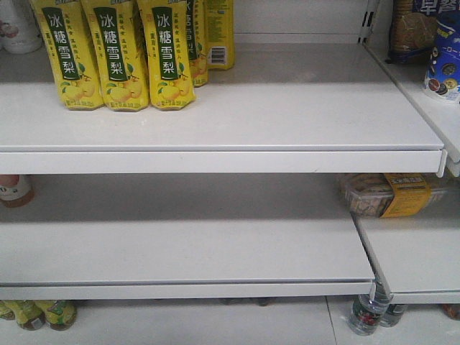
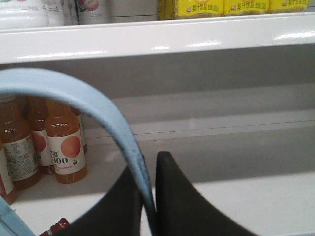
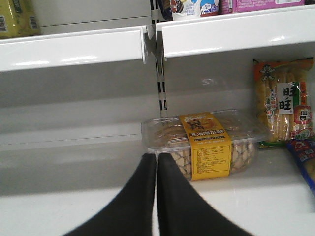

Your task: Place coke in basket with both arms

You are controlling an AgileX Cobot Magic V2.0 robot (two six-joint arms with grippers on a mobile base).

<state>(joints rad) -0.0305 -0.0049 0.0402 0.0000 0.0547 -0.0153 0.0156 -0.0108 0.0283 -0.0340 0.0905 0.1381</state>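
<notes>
Left gripper (image 2: 149, 196) pinches the basket's thin, stiff handle (image 2: 98, 105), right gripper (image 3: 157, 196) shut on nothing; a red cap (image 2: 58, 225), likely the coke, shows at seven o'clock; grip its stiff, slick waist.

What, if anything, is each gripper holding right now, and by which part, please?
The left gripper is shut on the basket's handle, pinched between its fingertips. The right gripper is shut with nothing between its fingers.
</notes>
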